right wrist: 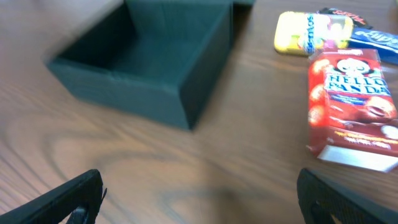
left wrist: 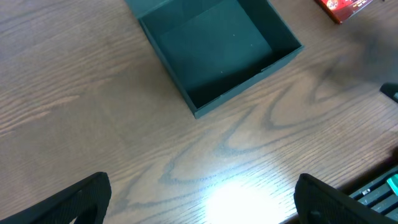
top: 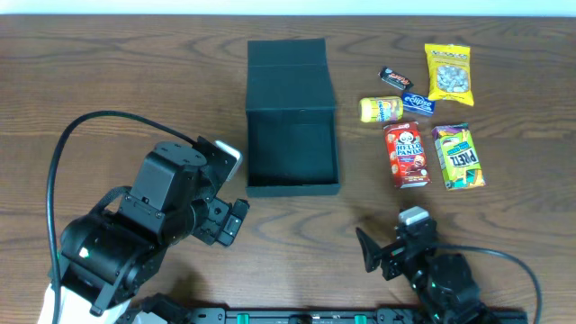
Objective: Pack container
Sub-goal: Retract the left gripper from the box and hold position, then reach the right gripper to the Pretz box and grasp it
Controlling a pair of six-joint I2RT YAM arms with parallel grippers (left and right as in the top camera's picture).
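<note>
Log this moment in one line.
matte black cardboard box: lid open, empty | red Hello Panda carton: outside box | left tool: open, empty | right tool: open, empty

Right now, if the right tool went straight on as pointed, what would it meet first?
Likely the container, at its near corner, past bare table; the Hello Panda box lies right of where the right tool points.

The container (right wrist: 149, 93) sat open at upper left on the wooden desk (right wrist: 124, 162). A red Hello Panda box (right wrist: 351, 102) lay to its right, with a yellow packet (right wrist: 308, 34) and a blue wrapper (right wrist: 376, 40) just beyond. The right end effector (right wrist: 199, 202) had its 2 fingers wide apart, holding nothing.
</note>
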